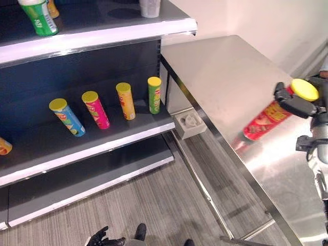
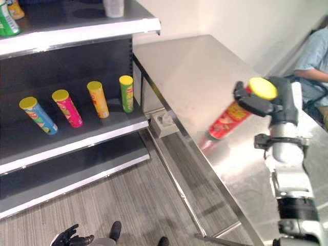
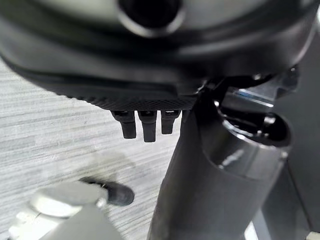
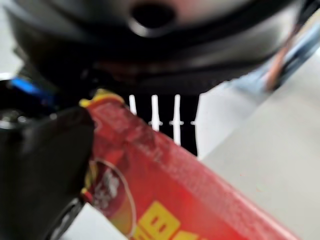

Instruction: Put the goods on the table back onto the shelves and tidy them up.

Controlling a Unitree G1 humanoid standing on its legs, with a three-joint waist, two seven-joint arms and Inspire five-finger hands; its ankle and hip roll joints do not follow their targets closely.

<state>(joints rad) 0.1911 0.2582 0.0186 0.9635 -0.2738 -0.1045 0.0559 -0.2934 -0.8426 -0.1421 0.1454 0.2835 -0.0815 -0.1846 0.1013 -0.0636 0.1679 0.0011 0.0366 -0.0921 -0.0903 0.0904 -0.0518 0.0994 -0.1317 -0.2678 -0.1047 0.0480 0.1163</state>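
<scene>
My right hand [image 1: 294, 102] is shut on a red chip can [image 1: 264, 121] with a yellow lid, held tilted above the steel table [image 1: 220, 77]. The right wrist view shows the thumb [image 4: 45, 165] and fingers wrapped round the red can [image 4: 175, 195]. On the middle shelf [image 1: 102, 138] stand a blue can [image 1: 67, 117], a pink can [image 1: 96, 109], an orange can [image 1: 126, 101] and a green can [image 1: 154, 95], all with yellow lids. My left hand [image 1: 102, 239] hangs low over the floor, its fingers [image 3: 145, 125] relaxed with nothing in them.
A green bottle [image 1: 40, 16] and a pale cup [image 1: 149, 7] stand on the top shelf [image 1: 102, 31]. An orange item [image 1: 3, 146] lies at the middle shelf's left edge. A white bracket [image 1: 190, 124] sits between shelf and table. A person [image 2: 310, 56] sits at far right.
</scene>
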